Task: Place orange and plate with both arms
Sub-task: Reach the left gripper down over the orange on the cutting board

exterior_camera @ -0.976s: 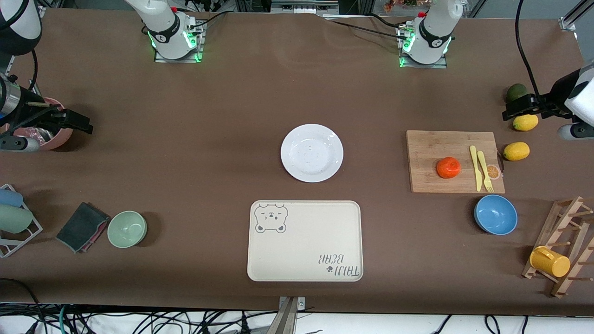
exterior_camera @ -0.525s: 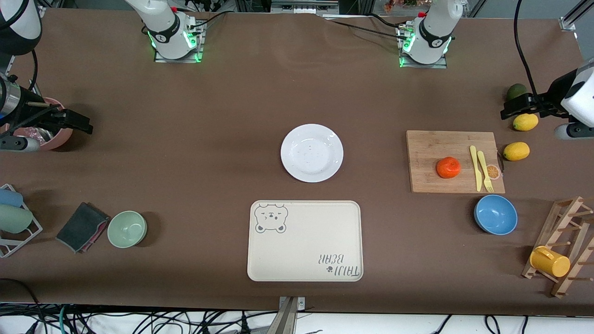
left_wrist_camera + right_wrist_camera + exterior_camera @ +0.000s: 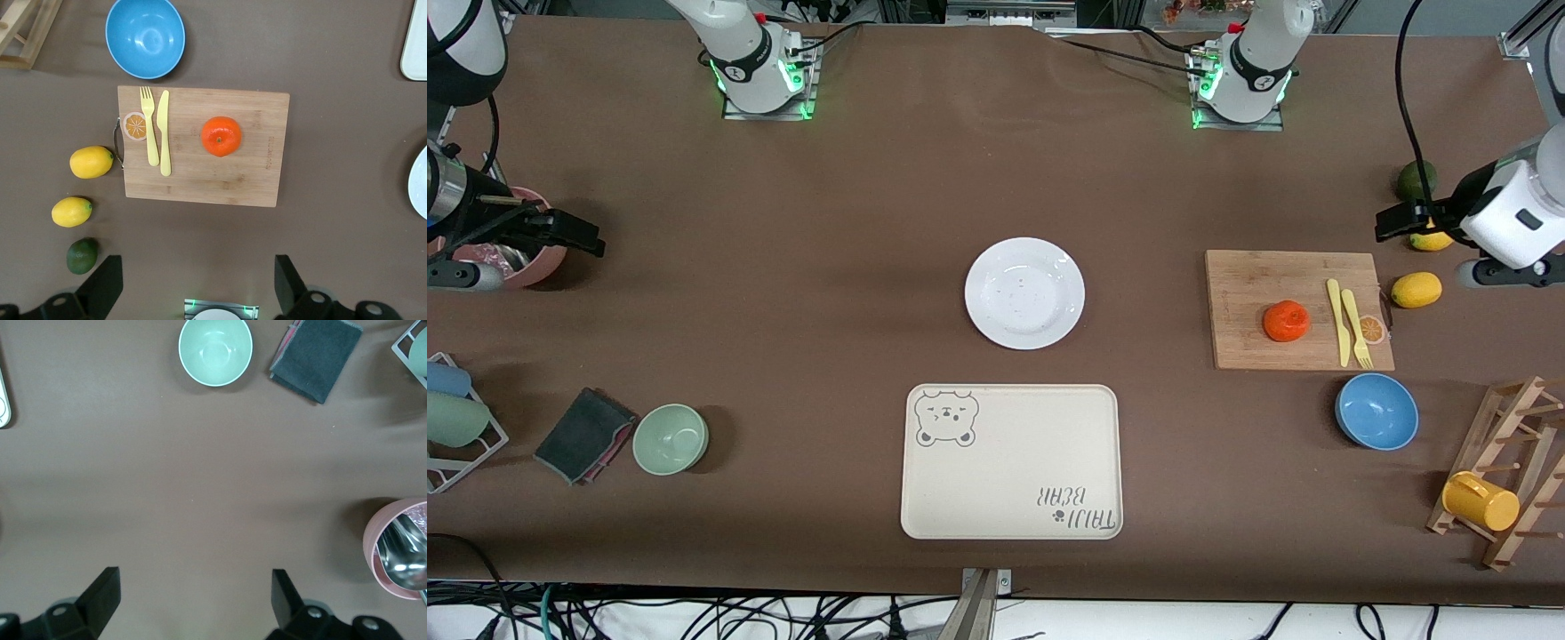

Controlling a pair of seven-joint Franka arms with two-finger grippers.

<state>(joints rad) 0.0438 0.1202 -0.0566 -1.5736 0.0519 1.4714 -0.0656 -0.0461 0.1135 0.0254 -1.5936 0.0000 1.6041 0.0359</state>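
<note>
Orange (image 3: 1286,321) sitting on a wooden cutting board (image 3: 1254,284) toward the left arm's end of the table, w/ a yellow plastic knife (image 3: 1335,322) and fork (image 3: 1355,329) lying side by side on the same board, just beside an orange-slice charm (image 3: 1372,330) at the board's handle edge. White plate (image 3: 1024,292) flat on the brown table (image 3: 854,267) around the middle, well apart from the orange, nothing on it. Cream bear tray (image 3: 1011,461) nearer the front cam than the plate, bare too. Left gripper (image 3: 1392,222) up in the air over the table near the lemons, fingers (image 3: 101,288) spread wide in the left wrist view, holding nothing; board w/ orange (image 3: 221,136) showing between them from above. Two lemons (image 3: 1416,290) and a dark green fruit (image 3: 1414,179) off the board's edge, blue bowl (image 3: 1376,411) nearer the cam than the board. Right gripper (image 3: 583,238) over the table beside a pink cup (image 3: 534,260) w/ a spoon in it, at the right arm's end, also wide open and empty, fingers (image 3: 100,595) over bare table. Green bowl (image 3: 671,438) and a folded dark cloth (image 3: 585,435) nearer the cam on that end. Yellow mug (image 3: 1480,501) on a wooden rack (image 3: 1516,418) at the left arm's end.
</note>
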